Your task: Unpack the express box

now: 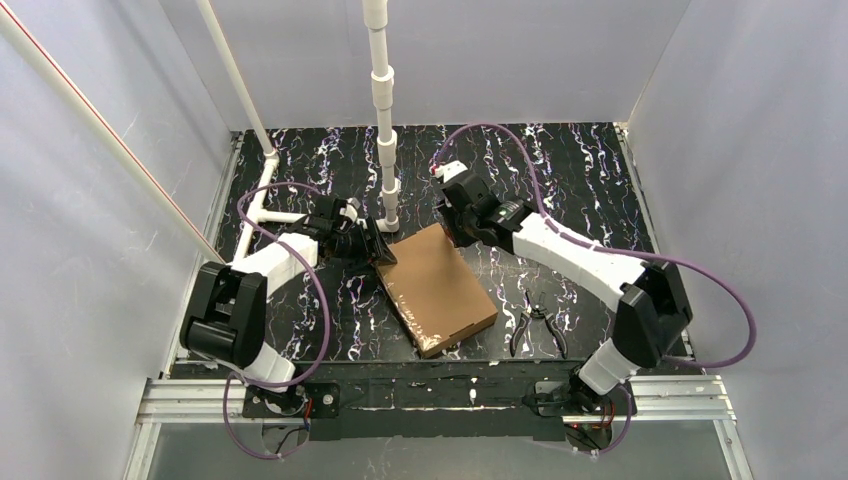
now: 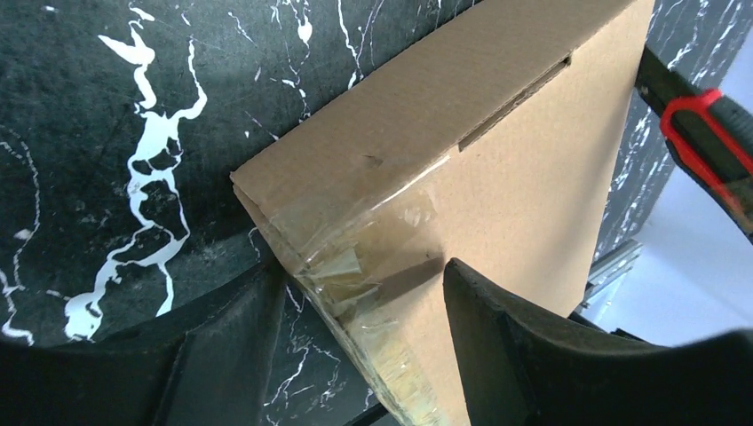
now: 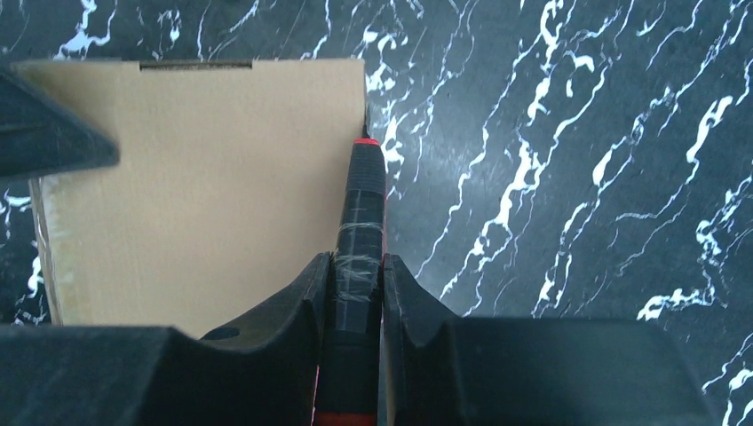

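Observation:
The express box [image 1: 440, 290] is a flat brown cardboard mailer lying slantwise mid-table, lid down. Clear tape [image 2: 355, 257] wraps its far left corner. My left gripper [image 1: 378, 248] straddles that corner, its jaws pressed against the express box [image 2: 515, 177]: one finger on the side edge, the other on the top face. My right gripper [image 1: 455, 232] hovers over the far right corner, shut on a black and red utility knife [image 3: 360, 204]. The knife's tip touches the right edge of the express box [image 3: 204, 177]. In the left wrist view the knife [image 2: 701, 133] shows at the upper right.
Black pliers [image 1: 537, 328] lie on the marbled table to the right of the box, near the front edge. A white pipe stand [image 1: 385, 150] rises just behind the box. More white piping [image 1: 262, 195] sits at the back left.

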